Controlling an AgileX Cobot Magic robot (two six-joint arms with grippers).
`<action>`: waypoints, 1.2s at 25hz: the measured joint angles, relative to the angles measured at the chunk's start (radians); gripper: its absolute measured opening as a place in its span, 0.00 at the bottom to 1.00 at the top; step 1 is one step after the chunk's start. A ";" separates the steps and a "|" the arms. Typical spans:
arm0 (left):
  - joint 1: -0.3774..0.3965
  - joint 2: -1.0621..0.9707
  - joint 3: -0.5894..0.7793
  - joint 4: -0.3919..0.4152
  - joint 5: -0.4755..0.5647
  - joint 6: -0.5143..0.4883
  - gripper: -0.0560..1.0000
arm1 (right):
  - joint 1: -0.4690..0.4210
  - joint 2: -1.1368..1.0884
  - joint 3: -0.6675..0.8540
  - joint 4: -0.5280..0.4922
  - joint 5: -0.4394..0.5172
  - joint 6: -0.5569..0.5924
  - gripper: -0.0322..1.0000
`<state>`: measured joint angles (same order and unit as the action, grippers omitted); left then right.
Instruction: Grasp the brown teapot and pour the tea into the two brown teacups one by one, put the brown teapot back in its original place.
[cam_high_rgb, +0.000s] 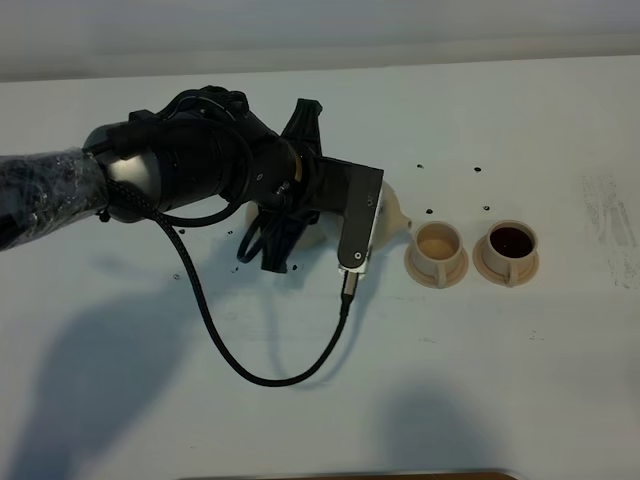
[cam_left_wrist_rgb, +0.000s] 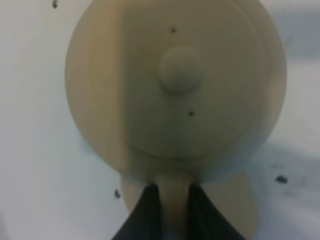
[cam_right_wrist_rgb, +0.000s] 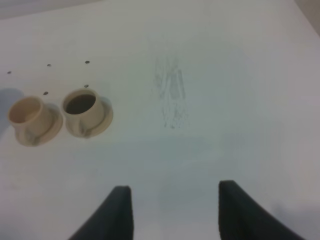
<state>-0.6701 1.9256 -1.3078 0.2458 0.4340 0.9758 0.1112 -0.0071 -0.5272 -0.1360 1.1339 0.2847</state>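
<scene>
The brown teapot (cam_left_wrist_rgb: 181, 90) fills the left wrist view from above, lid knob up. My left gripper (cam_left_wrist_rgb: 174, 194) is shut on its loop handle. In the high view my left arm covers the pot, and only a beige edge of the teapot (cam_high_rgb: 393, 213) shows. A flat beige disc, the original place (cam_left_wrist_rgb: 242, 200), peeks out under the pot; I cannot tell whether they touch. The two brown teacups stand on saucers to the right: the nearer cup (cam_high_rgb: 437, 248) (cam_right_wrist_rgb: 27, 114) looks pale inside, the farther cup (cam_high_rgb: 509, 246) (cam_right_wrist_rgb: 81, 106) holds dark tea. My right gripper (cam_right_wrist_rgb: 172, 210) is open over bare table.
A black cable (cam_high_rgb: 250, 370) loops from my left arm to the camera on its wrist. Small dark specks (cam_high_rgb: 452, 170) dot the surface behind the cups. A faint grey smudge (cam_right_wrist_rgb: 170, 95) marks the table to the right of the cups.
</scene>
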 joint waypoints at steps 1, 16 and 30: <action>0.000 0.000 0.000 0.013 -0.001 0.000 0.13 | 0.000 0.000 0.000 0.000 0.000 0.000 0.43; -0.031 0.052 -0.001 0.084 -0.111 0.003 0.13 | 0.000 0.000 0.000 0.001 0.000 0.000 0.43; -0.046 0.052 -0.001 0.251 -0.140 0.014 0.13 | 0.000 0.000 0.000 0.002 0.000 0.000 0.43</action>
<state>-0.7161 1.9779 -1.3087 0.4965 0.2939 0.9903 0.1112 -0.0071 -0.5272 -0.1341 1.1339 0.2847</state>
